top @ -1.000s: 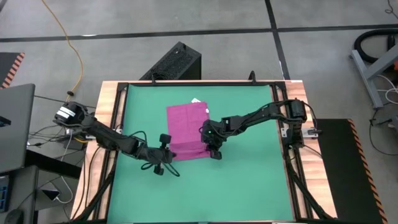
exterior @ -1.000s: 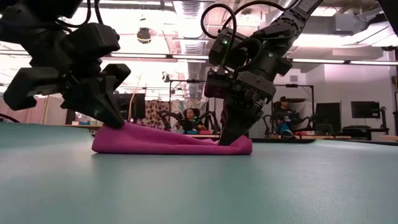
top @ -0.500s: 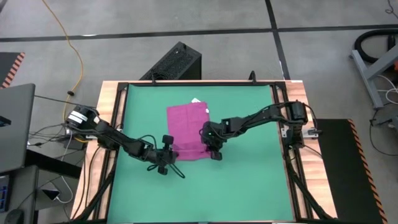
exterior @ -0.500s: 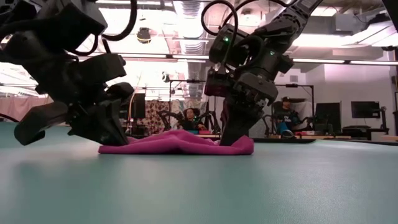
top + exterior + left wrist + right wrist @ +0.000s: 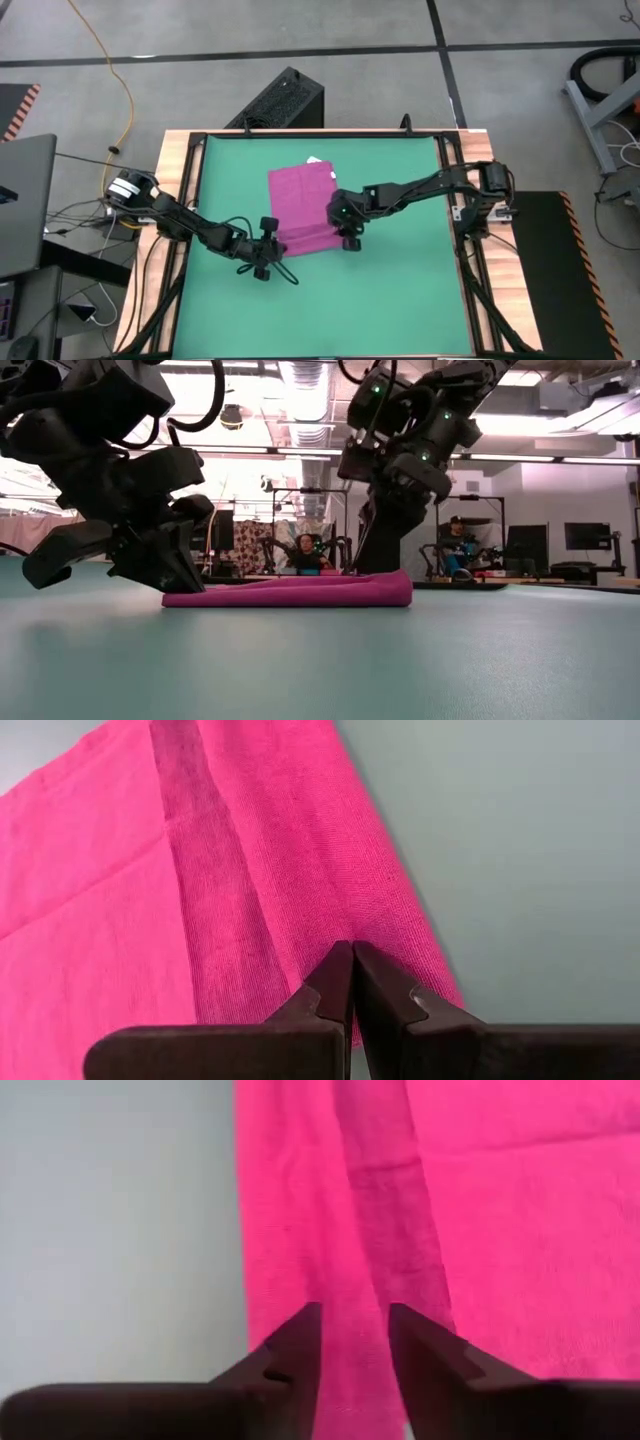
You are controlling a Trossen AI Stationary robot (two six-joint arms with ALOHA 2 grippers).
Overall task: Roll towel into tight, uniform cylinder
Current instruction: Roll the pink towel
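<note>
The magenta towel (image 5: 300, 205) lies on the green mat (image 5: 400, 290), its white tag (image 5: 317, 161) at the far edge. Its near edge is turned over into a flat folded strip (image 5: 300, 592). My left gripper (image 5: 268, 243) is shut at the strip's left end. My right gripper (image 5: 346, 233) stands open at the strip's right end, one finger (image 5: 300, 1342) on either side of a band of cloth. In the low view the towel hides its fingertips, so I cannot tell whether they touch. My left gripper pinches the folded strip near its left end (image 5: 330, 935) between the tips of its two fingers, coming slanting down from the table's near left. How many layers are caught does not show. The cloth lies flat on the mat, slack.
A wooden frame (image 5: 182, 200) borders the mat. A black box (image 5: 285, 100) sits beyond the far edge and a laptop (image 5: 25, 200) lies left of the table. Bare mat lies near and to the right of the towel. The low view shows people and other arms far behind.
My right gripper has opened, let go of the towel's right end and risen a little. My left gripper has gone down and tipped over, still shut, laying the left end down. The strip's left end, raised before, now lies flat on the mat.
</note>
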